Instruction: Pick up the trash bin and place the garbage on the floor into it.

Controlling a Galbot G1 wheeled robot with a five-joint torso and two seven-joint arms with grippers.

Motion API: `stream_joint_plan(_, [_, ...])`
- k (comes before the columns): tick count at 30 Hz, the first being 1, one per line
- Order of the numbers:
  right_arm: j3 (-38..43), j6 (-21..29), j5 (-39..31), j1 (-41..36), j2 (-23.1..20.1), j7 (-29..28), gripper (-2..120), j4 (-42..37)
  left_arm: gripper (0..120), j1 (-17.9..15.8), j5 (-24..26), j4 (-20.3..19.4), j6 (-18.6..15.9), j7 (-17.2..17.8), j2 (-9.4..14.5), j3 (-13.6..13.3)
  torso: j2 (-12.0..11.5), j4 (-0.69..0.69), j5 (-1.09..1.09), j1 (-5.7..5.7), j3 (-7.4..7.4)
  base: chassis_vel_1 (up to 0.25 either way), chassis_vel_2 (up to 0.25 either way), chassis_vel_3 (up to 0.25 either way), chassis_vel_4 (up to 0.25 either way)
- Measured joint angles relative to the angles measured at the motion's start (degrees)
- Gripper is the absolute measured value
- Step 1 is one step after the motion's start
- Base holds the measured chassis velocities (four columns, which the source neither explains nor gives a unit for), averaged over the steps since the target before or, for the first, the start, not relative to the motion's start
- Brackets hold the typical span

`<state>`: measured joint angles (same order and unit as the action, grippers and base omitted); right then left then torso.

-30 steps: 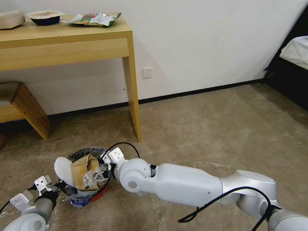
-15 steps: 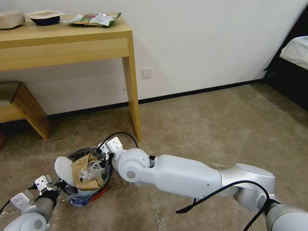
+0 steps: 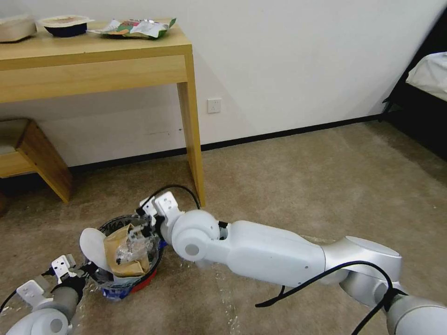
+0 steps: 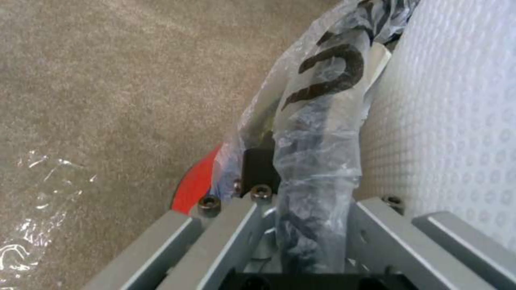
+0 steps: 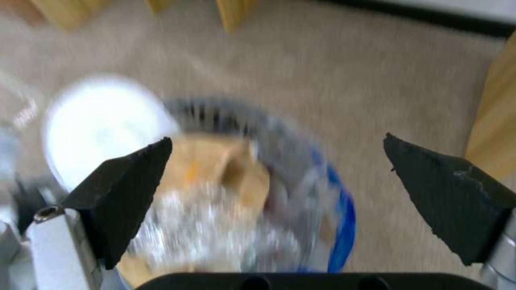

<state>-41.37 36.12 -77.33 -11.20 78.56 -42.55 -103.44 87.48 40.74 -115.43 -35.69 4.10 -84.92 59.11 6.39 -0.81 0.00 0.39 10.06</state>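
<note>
Beige carpet carries the trash bin beside a wooden tabletop; the left pincer clamps its bagged rim, the right pincer gapes above the garbage inside.

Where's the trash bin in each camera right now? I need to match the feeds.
Head view: the trash bin stands on the carpet at lower left, full, between both grippers.
Left wrist view: its bagged rim runs between the left gripper fingers.
Right wrist view: it lies below the open right gripper.
Shared landmark: the white slipper sole.
</note>
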Motion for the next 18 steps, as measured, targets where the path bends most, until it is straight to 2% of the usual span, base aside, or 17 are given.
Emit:
stream_joint_plan(13, [13.7,-3.5,4.3,0.0,-0.9,5.0,100,-2.7,1,0.3,0.7,-0.5,-0.3,0.2,0.7,0.7,0.0,0.0,0.0,0.0,0.0,0.0,0.0,0.0,0.0])
stream_joint_plan(18, [18.7,-6.1,8.1,-1.9,-2.3,8.9,99,-3.2,1,0.6,0.8,-1.0,-0.4,0.3,0.6,1.1,0.0,0.0,0.0,0.0,0.0,0.0,0.0,0.0,0.0])
